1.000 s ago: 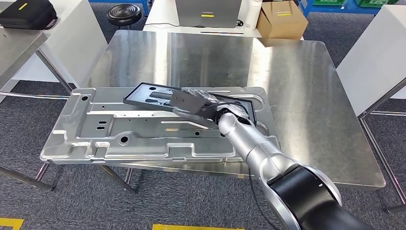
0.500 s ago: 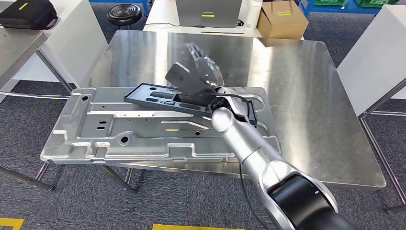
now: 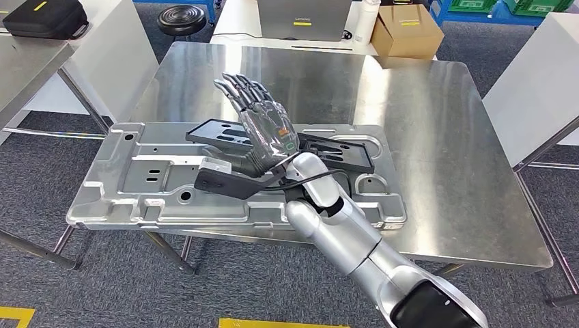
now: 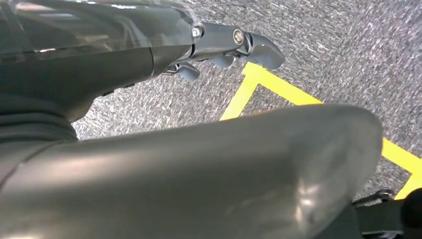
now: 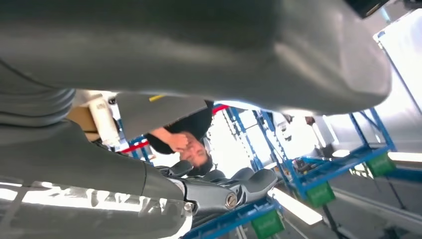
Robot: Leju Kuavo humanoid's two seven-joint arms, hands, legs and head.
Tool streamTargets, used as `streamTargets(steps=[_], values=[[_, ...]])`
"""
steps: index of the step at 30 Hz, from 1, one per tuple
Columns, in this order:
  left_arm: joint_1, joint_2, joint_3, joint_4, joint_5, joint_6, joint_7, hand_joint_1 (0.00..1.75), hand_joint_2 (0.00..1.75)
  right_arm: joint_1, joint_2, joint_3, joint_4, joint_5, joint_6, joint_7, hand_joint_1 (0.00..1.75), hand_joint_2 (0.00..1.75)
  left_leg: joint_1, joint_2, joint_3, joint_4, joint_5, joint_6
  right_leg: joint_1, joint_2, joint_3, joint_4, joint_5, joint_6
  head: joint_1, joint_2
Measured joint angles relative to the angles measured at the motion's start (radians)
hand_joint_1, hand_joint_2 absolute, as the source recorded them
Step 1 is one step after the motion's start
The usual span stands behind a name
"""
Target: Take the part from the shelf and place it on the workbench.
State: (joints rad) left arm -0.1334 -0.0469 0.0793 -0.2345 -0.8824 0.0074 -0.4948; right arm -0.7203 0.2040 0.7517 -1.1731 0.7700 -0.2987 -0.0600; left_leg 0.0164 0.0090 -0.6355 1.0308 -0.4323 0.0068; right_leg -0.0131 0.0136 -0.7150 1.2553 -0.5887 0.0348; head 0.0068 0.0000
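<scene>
since the earlier frames the right hand (image 3: 263,123) has lifted off the black part (image 3: 287,142) and turned upward; a second ago it lay low over the part, and now it stands raised above it with the palm tilted up and the fingers (image 3: 239,87) straight and spread, holding nothing. the thumb (image 3: 222,180) sticks out sideways over the metal panel (image 3: 157,184). the camera has also shifted a little, so the whole scene sits slightly differently in the head view.

the black part, a flat dark frame with cut-outs, lies on the far half of the big silver stamped panel, and the raised hand and wrist hide its middle. the panel itself lies across the near side of the workbench (image 3: 437,137), a shiny steel table, with the panel's near edge close to the table's front edge.

in the right wrist view the hand (image 5: 219,191) shows against a bright room, fingers extended with nothing between them; a person in a dark top (image 5: 181,134) stands in the background near blue racks (image 5: 318,169) with green bins.

the left hand (image 4: 226,47) shows in the left wrist view, hanging over grey carpet with yellow tape lines (image 4: 259,84); whether its fingers are curled or apart i cannot tell.

beyond the workbench stand a cardboard box (image 3: 403,31), a grey case (image 3: 300,17) and a black stool (image 3: 181,17). a black bag (image 3: 44,17) lies on the table at the far left.
</scene>
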Motion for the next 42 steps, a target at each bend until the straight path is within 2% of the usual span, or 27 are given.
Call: streamTargets(steps=[1,2,3,5,7,10,12,15,16,17,18,21,22,23,25,26,28,30,31,32,33,34,36,37,38,40,42], values=[[0.001,0.000,0.001,0.001,0.001,0.001,0.000,0.00,0.00,0.008,-0.006,0.004,-0.005,-0.004,0.003,-0.001,0.00,0.00,0.001,0.002,-0.002,0.000,0.002,-0.002,-0.001,-0.001,-0.009,0.040,-0.013,0.001,0.004,0.000],[0.003,0.000,0.002,0.002,0.002,0.001,-0.001,0.00,0.00,0.014,-0.011,0.008,-0.011,-0.006,0.005,-0.002,0.00,0.00,0.004,0.003,-0.005,0.001,0.005,-0.005,-0.003,-0.001,-0.001,0.044,-0.008,0.003,0.008,0.000],[0.004,0.000,0.004,0.002,0.003,0.002,-0.002,0.00,0.00,0.019,-0.016,0.010,-0.017,-0.009,0.006,-0.003,0.00,0.00,0.007,0.004,-0.008,0.002,0.007,-0.009,-0.005,-0.002,0.027,0.005,0.014,0.005,0.011,0.000],[0.005,0.001,0.007,0.003,0.005,0.003,-0.003,0.00,0.00,0.022,-0.022,0.014,-0.032,-0.013,0.007,-0.004,0.00,0.00,0.011,0.005,-0.015,0.006,0.012,-0.019,-0.009,-0.007,0.114,-0.133,0.063,0.011,0.020,0.000],[0.005,0.003,0.009,0.004,0.006,0.004,-0.006,0.00,0.00,0.023,-0.026,0.018,-0.046,-0.018,0.010,-0.004,0.00,0.00,0.010,0.004,-0.021,0.010,0.018,-0.032,-0.009,-0.007,0.159,-0.213,0.082,0.007,0.025,0.000],[0.007,0.004,0.013,0.004,0.007,0.004,-0.008,0.00,0.00,0.027,-0.032,0.022,-0.053,-0.024,0.014,-0.005,0.00,0.00,0.011,0.002,-0.024,0.008,0.027,-0.054,-0.008,-0.002,0.150,-0.218,0.086,-0.015,0.014,0.000],[0.009,0.005,0.015,0.004,0.008,0.004,-0.008,0.00,0.00,0.029,-0.034,0.023,-0.055,-0.028,0.016,-0.005,0.00,0.00,0.014,0.000,-0.038,0.043,-0.012,-0.061,-0.008,-0.003,0.139,-0.219,0.098,-0.033,0.001,0.000],[0.009,0.005,0.015,0.004,0.008,0.004,-0.006,0.00,0.00,0.033,-0.035,0.026,-0.058,-0.034,0.021,-0.006,0.00,0.00,0.012,-0.003,-0.093,0.230,-0.138,-0.062,-0.004,-0.004,0.118,-0.219,0.117,-0.049,-0.023,0.000],[0.009,0.005,0.015,0.004,0.008,0.004,-0.004,0.00,0.00,0.036,-0.035,0.028,-0.058,-0.037,0.022,-0.007,0.00,0.00,0.010,-0.003,-0.101,0.280,-0.161,-0.061,-0.002,-0.004,0.110,-0.218,0.123,-0.051,-0.029,0.000],[0.009,0.005,0.015,0.004,0.008,0.004,-0.002,0.00,0.00,0.039,-0.036,0.029,-0.058,-0.039,0.024,-0.007,0.00,0.00,0.009,-0.004,-0.093,0.295,-0.166,-0.059,0.001,-0.003,0.102,-0.218,0.129,-0.051,-0.033,0.000],[0.009,0.006,0.016,0.004,0.008,0.003,0.000,0.00,0.00,0.042,-0.037,0.031,-0.058,-0.041,0.024,-0.008,0.00,0.00,0.007,-0.004,-0.066,0.270,-0.154,-0.057,0.002,-0.003,0.095,-0.218,0.135,-0.051,-0.036,0.000],[0.006,0.007,0.016,0.004,0.008,0.003,0.004,0.00,0.00,0.044,-0.037,0.033,-0.063,-0.048,0.024,-0.013,0.00,0.00,0.000,-0.009,0.072,0.063,-0.099,-0.045,0.005,-0.001,0.083,-0.217,0.149,-0.042,-0.042,0.000],[0.006,0.007,0.016,0.004,0.008,0.003,0.005,0.00,0.00,0.045,-0.037,0.034,-0.065,-0.051,0.025,-0.015,0.00,0.00,-0.004,-0.012,0.098,0.019,-0.091,-0.042,0.005,-0.001,0.081,-0.217,0.153,-0.037,-0.042,0.000],[0.005,0.007,0.016,0.004,0.008,0.002,0.006,0.00,0.00,0.045,-0.037,0.035,-0.066,-0.055,0.025,-0.018,0.00,0.00,-0.007,-0.015,0.106,0.002,-0.088,-0.039,0.005,-0.001,0.080,-0.217,0.158,-0.031,-0.042,0.000],[0.005,0.007,0.016,0.005,0.008,0.000,0.007,0.00,0.00,0.047,-0.037,0.036,-0.068,-0.062,0.026,-0.022,0.00,0.00,-0.009,-0.016,0.098,0.001,-0.077,-0.030,0.005,-0.001,0.076,-0.219,0.167,-0.020,-0.040,0.000],[0.004,0.007,0.016,0.005,0.008,-0.001,0.008,0.00,0.00,0.048,-0.037,0.036,-0.068,-0.066,0.026,-0.023,0.00,0.00,-0.008,-0.014,0.091,0.000,-0.070,-0.022,0.006,-0.001,0.071,-0.214,0.160,-0.015,-0.040,0.000],[0.002,0.007,0.016,0.005,0.008,-0.004,0.008,0.00,0.00,0.051,-0.038,0.038,-0.068,-0.073,0.026,-0.027,0.00,0.00,-0.003,-0.010,0.074,-0.004,-0.053,-0.007,0.006,-0.002,0.045,-0.155,0.102,-0.010,-0.032,0.000],[0.001,0.007,0.017,0.004,0.007,-0.006,0.007,0.00,0.00,0.057,-0.038,0.042,-0.068,-0.078,0.026,-0.032,0.00,0.00,-0.004,-0.006,0.052,-0.003,-0.037,-0.001,0.004,-0.002,0.005,-0.031,0.017,-0.007,-0.018,0.000],[0.001,0.007,0.017,0.004,0.007,-0.006,0.007,0.00,0.00,0.062,-0.038,0.045,-0.068,-0.080,0.026,-0.036,0.00,0.00,-0.004,-0.004,0.041,-0.002,-0.029,-0.001,0.004,-0.003,-0.008,0.023,-0.007,-0.006,-0.012,0.000],[0.001,0.007,0.017,0.004,0.007,-0.006,0.007,0.00,0.00,0.067,-0.037,0.049,-0.068,-0.081,0.026,-0.040,0.00,0.00,-0.004,-0.002,0.031,-0.001,-0.022,-0.001,0.004,-0.003,-0.007,0.050,-0.012,-0.005,-0.006,0.000],[0.001,0.007,0.017,0.004,0.007,-0.007,0.007,0.00,0.00,0.072,-0.036,0.054,-0.068,-0.082,0.028,-0.045,0.00,0.00,-0.004,-0.001,0.021,-0.001,-0.015,-0.003,0.004,-0.003,0.014,0.038,0.002,-0.005,-0.001,0.000],[0.001,0.007,0.017,0.004,0.005,-0.007,0.007,0.00,0.00,0.076,-0.034,0.061,-0.068,-0.083,0.031,-0.050,0.00,0.00,-0.004,0.000,0.013,0.000,-0.009,-0.005,0.004,-0.003,0.052,-0.009,0.028,-0.005,0.005,0.000],[-0.001,0.007,0.017,0.004,0.002,-0.011,0.008,0.00,0.00,0.080,-0.021,0.082,-0.068,-0.084,0.037,-0.063,0.00,0.00,-0.005,0.001,0.002,0.003,0.001,-0.012,0.006,-0.005,0.148,-0.152,0.063,-0.009,0.014,0.000],[-0.002,0.007,0.017,0.004,0.000,-0.013,0.008,0.00,0.00,0.082,-0.012,0.094,-0.067,-0.085,0.039,-0.069,0.00,0.00,-0.006,0.001,-0.002,0.004,0.006,-0.018,0.008,-0.006,0.179,-0.203,0.069,-0.012,0.016,0.000],[-0.004,0.007,0.017,0.004,-0.002,-0.016,0.008,0.00,0.00,0.086,-0.003,0.106,-0.065,-0.085,0.041,-0.076,0.00,0.00,-0.007,0.001,-0.004,0.004,0.012,-0.023,0.010,-0.006,0.195,-0.231,0.067,-0.015,0.016,0.000],[-0.008,0.007,0.017,0.004,-0.005,-0.020,0.008,0.00,0.00,0.095,0.011,0.133,-0.054,-0.086,0.039,-0.092,0.00,0.00,-0.007,0.001,-0.007,0.001,0.024,-0.036,0.012,-0.006,0.190,-0.237,0.071,-0.024,0.011,0.000],[-0.009,0.007,0.017,0.004,-0.008,-0.025,0.006,0.00,0.00,0.105,0.023,0.158,-0.035,-0.097,0.034,-0.115,0.00,0.00,-0.003,-0.001,-0.016,0.019,0.004,-0.045,0.007,-0.008,0.179,-0.241,0.084,-0.038,0.005,0.000]])
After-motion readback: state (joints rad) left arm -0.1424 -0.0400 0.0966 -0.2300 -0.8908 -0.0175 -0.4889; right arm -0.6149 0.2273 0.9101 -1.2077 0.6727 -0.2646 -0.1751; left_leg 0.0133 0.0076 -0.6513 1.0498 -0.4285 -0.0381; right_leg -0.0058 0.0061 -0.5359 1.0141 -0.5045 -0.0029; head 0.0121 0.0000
